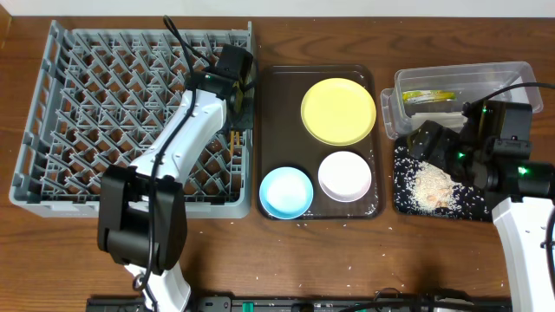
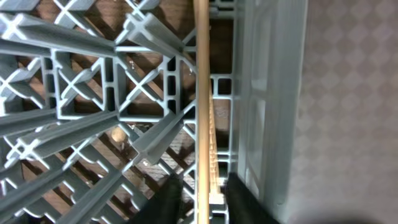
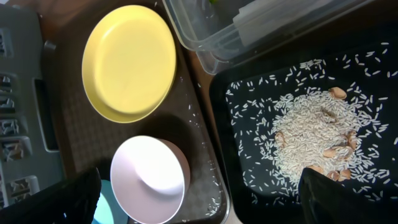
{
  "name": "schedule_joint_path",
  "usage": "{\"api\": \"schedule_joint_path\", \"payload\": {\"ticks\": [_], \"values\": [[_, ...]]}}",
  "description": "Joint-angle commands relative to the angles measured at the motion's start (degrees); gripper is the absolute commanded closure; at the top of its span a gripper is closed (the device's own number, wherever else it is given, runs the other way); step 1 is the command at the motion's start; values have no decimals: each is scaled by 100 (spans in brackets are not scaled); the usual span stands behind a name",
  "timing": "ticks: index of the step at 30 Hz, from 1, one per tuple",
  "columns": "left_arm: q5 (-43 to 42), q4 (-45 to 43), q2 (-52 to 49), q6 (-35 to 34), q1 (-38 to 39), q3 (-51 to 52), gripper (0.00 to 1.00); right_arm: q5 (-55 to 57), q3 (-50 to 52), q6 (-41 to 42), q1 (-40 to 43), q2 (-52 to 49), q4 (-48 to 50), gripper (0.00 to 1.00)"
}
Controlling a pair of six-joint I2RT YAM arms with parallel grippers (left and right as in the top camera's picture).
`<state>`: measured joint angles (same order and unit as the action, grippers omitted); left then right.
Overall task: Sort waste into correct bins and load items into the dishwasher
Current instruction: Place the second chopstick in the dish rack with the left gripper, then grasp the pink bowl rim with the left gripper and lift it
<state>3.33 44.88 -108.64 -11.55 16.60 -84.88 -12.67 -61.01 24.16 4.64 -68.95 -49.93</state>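
with a wooden chopstick [image 2: 202, 106] between its opening dark fingers [image 2: 171, 199], the left gripper [image 1: 232, 68] hangs over the grey dish rack [image 1: 52, 104], by its wall. the right gripper [image 3: 199, 202] spreads open above the rice crumbs [image 3: 311, 127] in the black tray [image 3: 373, 74]; beyond its left finger sit the white bowl [image 3: 149, 180] and yellow plate [image 3: 129, 62].

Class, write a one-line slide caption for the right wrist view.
Yellow plate and white bowl wait on the brown tray; rice crumbs fill the black tray.

My overhead looks straight down; left wrist hugs the dish rack [image 2: 149, 93]; right wrist shares the yellow plate [image 3: 129, 62].
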Motion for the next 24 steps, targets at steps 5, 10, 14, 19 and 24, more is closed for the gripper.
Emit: {"api": "schedule_joint_path", "payload": {"ticks": [5,10,14,19,24], "values": [[-319,192,850,28,0,-90,55,-24,-4,66,42,4,-4,1],[-1825,245,1456,28,284,-90,53,-24,-4,66,42,4,-4,1],[-2068,245,1502,98,868,-74,48,-24,-4,66,42,4,-4,1],[-2015,186,1034,472,1727,-44,41,-24,-4,66,42,4,-4,1],[-1416,-52,275,466,2177,-44,40,-26,-4,66,42,4,-4,1]]}}
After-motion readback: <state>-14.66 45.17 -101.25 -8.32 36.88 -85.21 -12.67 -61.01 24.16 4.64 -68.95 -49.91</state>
